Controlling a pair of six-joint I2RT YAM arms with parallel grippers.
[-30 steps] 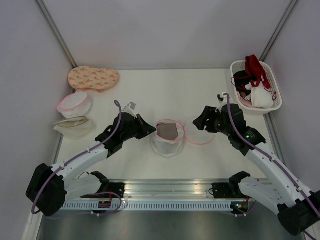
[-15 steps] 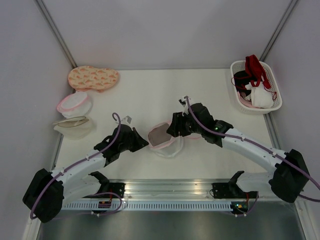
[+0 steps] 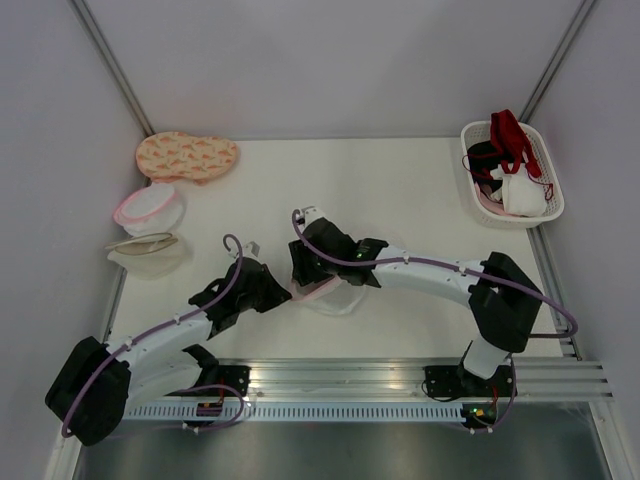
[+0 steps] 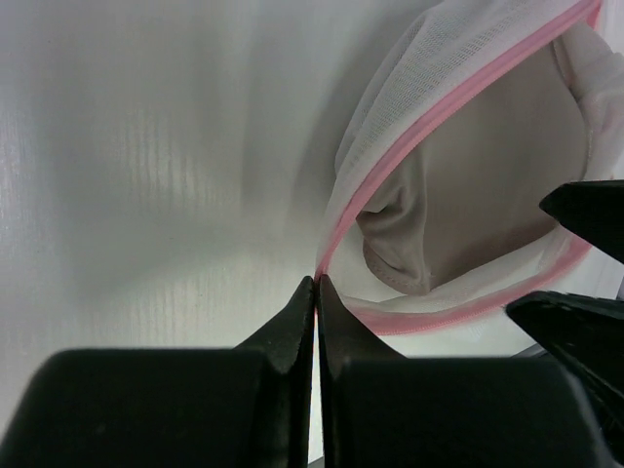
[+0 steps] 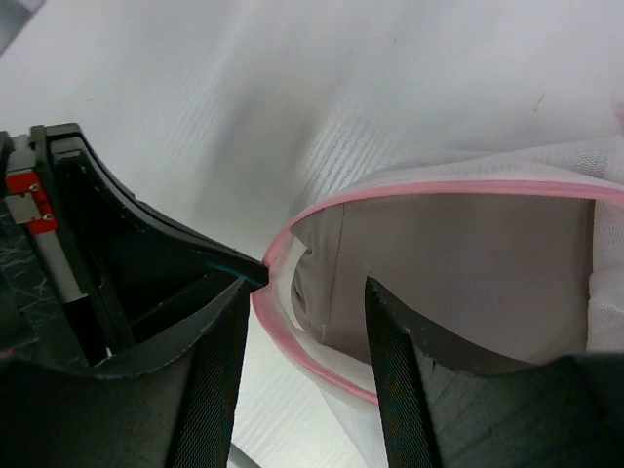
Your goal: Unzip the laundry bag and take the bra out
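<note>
Two hands: both are placed at the laundry bag [image 3: 338, 298], which lies in the lower middle of the top view on the worktop [image 3: 400, 190].
Left hand [image 4: 317, 290]: its fingers are pressed together on the pink rim [image 5: 468, 187] at the bag's edge, so only a thin pinch of rim and mesh is held.
Right hand [image 5: 302, 341]: its fingers stand apart and nothing is clamped. One finger is set outside the rim and the other inside the mouth, over the bra [image 5: 468, 253].
Bag state: the zipper is judged undone, since the rim gapes in an oval toward both wrist cameras.
Bra position: the taupe, smooth cup is seen inside the open mouth, at the centre right of the right wrist view. None of it is seen outside the rim.
Step in hand: extraction is judged about to begin, with the mouth anchored by one hand while the other is placed for a grasp.
Risk, wrong catch: rim or mesh may be clamped together with the bra, because the rim lies between the parted fingers. The bag would then be dragged along.
Risk, slipped anchor: the left pinch is narrow and may be pulled free if the bra snags on the rim.
Risk, contact: the two hands are set just beside each other, so a knock between fingers is possible.
</note>
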